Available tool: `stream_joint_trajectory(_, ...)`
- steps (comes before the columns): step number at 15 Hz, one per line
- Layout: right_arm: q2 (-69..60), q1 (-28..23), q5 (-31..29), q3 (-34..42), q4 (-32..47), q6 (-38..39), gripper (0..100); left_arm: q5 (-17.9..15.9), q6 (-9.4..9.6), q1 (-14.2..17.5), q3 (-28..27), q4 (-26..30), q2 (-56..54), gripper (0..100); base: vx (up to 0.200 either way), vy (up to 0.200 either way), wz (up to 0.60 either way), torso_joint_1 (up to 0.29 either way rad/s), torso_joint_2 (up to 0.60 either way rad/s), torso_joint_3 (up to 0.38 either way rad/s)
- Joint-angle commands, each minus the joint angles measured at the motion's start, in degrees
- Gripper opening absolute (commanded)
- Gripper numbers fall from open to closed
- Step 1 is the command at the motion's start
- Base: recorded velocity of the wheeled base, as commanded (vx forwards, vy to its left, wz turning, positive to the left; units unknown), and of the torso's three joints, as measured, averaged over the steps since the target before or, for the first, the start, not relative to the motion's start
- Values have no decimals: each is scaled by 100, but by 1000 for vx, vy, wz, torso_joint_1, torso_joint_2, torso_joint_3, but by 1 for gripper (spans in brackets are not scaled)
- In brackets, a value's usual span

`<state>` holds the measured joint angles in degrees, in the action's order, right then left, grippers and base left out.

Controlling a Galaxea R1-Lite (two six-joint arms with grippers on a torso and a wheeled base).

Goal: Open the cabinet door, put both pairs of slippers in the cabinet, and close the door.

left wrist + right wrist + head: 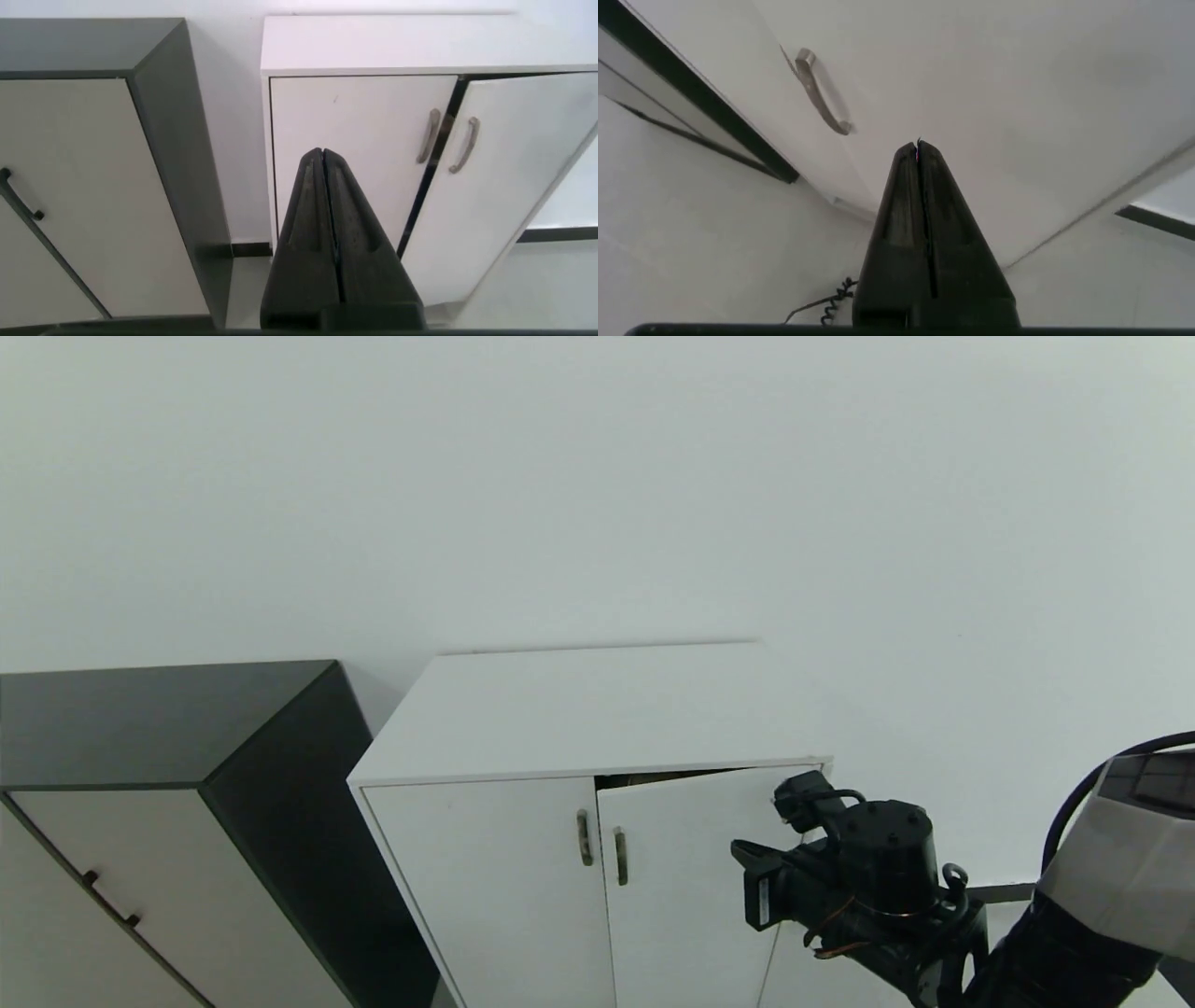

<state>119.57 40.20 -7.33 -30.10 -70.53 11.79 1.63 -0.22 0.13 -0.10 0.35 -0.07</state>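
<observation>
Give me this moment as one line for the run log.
white cabinet: right door ajar, left door shut | right gripper: shut, close to right door | left gripper: shut, farther back

White cabinet (pixel 597 709) has right door (pixel 691 896) slightly ajar, left door (pixel 485 887) shut.

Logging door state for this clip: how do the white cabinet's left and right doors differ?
The left door sits flush, shut; the right door stands slightly ajar, a dark gap above it. The shut right claw faces the right door, not the left door. Both are white, with vertical handles.
</observation>
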Motion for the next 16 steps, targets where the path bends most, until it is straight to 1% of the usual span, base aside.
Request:
stream_joint_trajectory(1, 234, 84, 126, -58, -66, -1, 0, 4, -4, 4, 1, 0, 7, 0, 0, 0, 0, 0, 0, 0)
stream_joint_trajectory(6, 673, -39, 179, -796, -66, -10, 0, 4, -4, 4, 1, 0, 7, 0, 0, 0, 0, 0, 0, 0)
stream_joint_trajectory(9, 1025, -171, 188, -1402, 163, -19, 0, 4, -4, 4, 1, 0, 7, 0, 0, 0, 0, 0, 0, 0)
stream_joint_trajectory(12, 1148, -241, 188, -1727, 286, -19, 0, 4, -4, 4, 1, 0, 7, 0, 0, 0, 0, 0, 0, 0)
stream_joint_trajectory(16, 1341, -329, 197, -1982, 374, -10, 0, 4, -4, 4, 1, 0, 7, 0, 0, 0, 0, 0, 0, 0)
